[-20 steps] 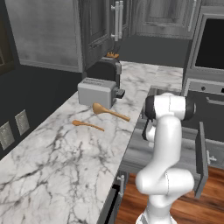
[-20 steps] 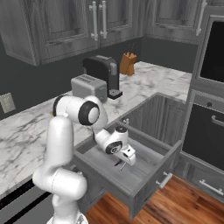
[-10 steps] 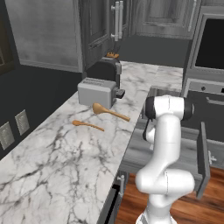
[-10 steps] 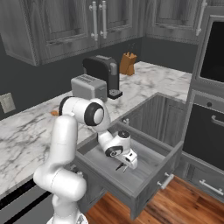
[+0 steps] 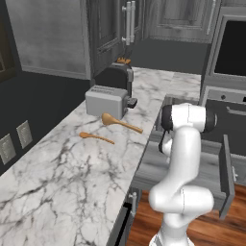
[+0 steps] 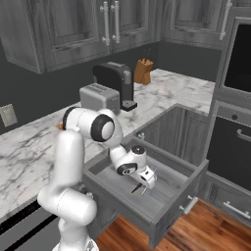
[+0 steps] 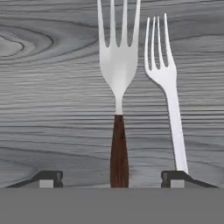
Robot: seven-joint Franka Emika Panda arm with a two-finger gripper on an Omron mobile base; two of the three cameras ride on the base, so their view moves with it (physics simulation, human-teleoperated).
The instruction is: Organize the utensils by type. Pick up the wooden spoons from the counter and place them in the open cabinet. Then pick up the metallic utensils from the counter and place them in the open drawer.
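Note:
My gripper (image 7: pixel 111 177) is open low inside the open drawer (image 6: pixel 172 198). Its fingertips (image 7: pixel 48 177) stand wide apart on either side of a fork with a dark brown handle (image 7: pixel 117 61). That fork lies flat on the drawer floor. An all-metal fork (image 7: pixel 168 87) lies just to its right, its handle running down to my right fingertip. From the right base, the gripper (image 6: pixel 145 178) hangs over the forks (image 6: pixel 137 188). Both wooden spoons rest on the marble counter (image 5: pixel 72 178): the big one (image 5: pixel 120 123) and the slimmer one (image 5: pixel 96 137).
A toaster (image 5: pixel 106 101) and a black coffee machine (image 5: pixel 117 79) stand behind the spoons. A knife block (image 6: pixel 142 71) sits further back. Grey wall cabinets (image 6: pixel 83 24) hang above. An oven front (image 6: pixel 235 112) is to the right, beyond the drawer's raised front panel and silver handle (image 6: pixel 188 205).
The hand has sunk a little lower and toward the drawer's front. The spoons on the counter have not moved.

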